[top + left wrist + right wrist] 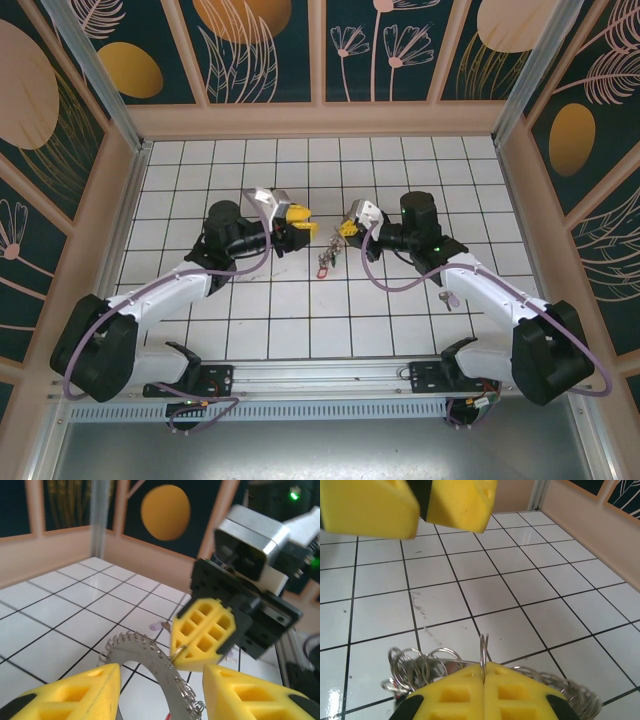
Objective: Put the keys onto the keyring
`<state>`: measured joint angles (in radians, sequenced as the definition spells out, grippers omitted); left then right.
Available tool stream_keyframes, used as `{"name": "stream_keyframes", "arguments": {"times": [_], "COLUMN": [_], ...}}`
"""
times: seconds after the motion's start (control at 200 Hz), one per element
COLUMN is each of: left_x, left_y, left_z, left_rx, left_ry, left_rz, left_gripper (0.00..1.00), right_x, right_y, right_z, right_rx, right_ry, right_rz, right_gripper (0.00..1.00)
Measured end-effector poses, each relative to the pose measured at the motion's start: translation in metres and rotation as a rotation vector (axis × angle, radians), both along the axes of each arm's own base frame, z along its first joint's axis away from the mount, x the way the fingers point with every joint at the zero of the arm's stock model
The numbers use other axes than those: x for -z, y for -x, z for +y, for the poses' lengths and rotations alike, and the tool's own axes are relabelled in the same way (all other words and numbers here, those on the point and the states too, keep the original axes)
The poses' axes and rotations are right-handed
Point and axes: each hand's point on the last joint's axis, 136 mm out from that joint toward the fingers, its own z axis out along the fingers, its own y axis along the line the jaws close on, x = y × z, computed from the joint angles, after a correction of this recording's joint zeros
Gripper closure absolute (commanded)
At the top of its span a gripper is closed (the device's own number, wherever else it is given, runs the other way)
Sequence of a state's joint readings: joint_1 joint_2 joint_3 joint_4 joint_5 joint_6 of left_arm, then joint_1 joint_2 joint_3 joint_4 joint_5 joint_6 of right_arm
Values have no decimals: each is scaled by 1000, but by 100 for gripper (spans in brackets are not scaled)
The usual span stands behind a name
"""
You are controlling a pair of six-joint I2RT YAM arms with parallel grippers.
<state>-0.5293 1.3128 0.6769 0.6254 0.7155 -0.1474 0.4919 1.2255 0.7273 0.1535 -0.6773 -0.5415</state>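
On the white tiled table [200, 170], within floral-panelled walls [260, 40]: keyring [483, 647] held mid-surface.
Right pincer [484, 672] clamped on the keyring; left pincer [161, 680] stands apart, short of it. Keys [325, 262] bunched just beside both; one key [443, 298] lies separate by the right arm [490, 290].

White arms [490, 290], black joints [226, 226], yellow latticed fingers [202, 635], purple cables [68, 372].
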Motion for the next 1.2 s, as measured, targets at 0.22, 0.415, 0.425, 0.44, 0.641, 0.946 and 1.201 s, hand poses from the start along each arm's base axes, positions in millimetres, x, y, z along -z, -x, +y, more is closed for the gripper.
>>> {"name": "stream_keyframes", "arguments": {"times": [0.22,0.415,0.425,0.44,0.641,0.946,1.201], "left_x": [-3,10,11,13,34,45,57], "left_y": [5,2,2,1,-3,-7,-9], "left_z": [-12,-22,-22,-23,-28,-34,-37], "left_rx": [121,205,209,213,273,336,365], "left_ry": [-78,-147,-150,-157,-230,-282,-319], "left_rz": [-139,-173,-172,-172,-166,-180,-179], "left_gripper": [52,53,53,54,55,62,70], "right_x": [2,4,4,4,10,20,21], "right_y": [2,1,0,0,2,2,1], "right_z": [5,6,6,6,5,9,10], "right_rx": [-9,-8,-8,-9,-21,-56,-74], "right_ry": [36,64,66,67,95,115,108], "right_rz": [-59,-105,-108,-110,-110,-74,-54], "right_gripper": [100,100,100,100,100,100,100]}}
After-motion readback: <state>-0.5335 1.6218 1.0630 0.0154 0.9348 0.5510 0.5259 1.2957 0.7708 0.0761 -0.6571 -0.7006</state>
